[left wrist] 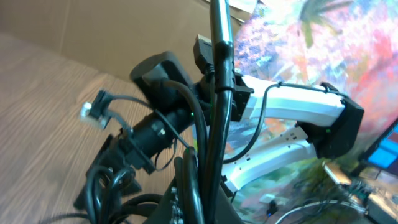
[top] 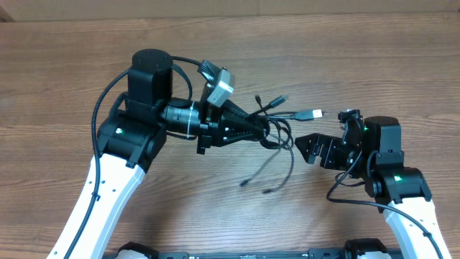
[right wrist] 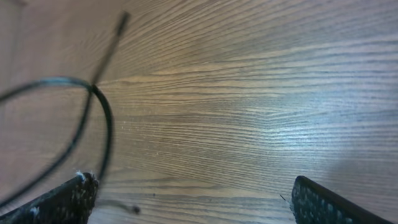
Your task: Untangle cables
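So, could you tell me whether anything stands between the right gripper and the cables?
Nothing visible does. Only the table shows between the open right gripper and the cables, and one cable loop lies beside one of its fingers. The left gripper is shut on the tangle.

Left hand (top: 269,131) clamped, pointing right; right hand (top: 305,149) spread wide, pointing left, low.

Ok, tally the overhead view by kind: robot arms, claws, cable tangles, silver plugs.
Robot arms: 2, left arm and right arm
Claws: 2, left claw shut on the tangle, right claw open
Cable tangles: 1, the cable tangle
Silver plugs: 1, the silver plug
Total: 6
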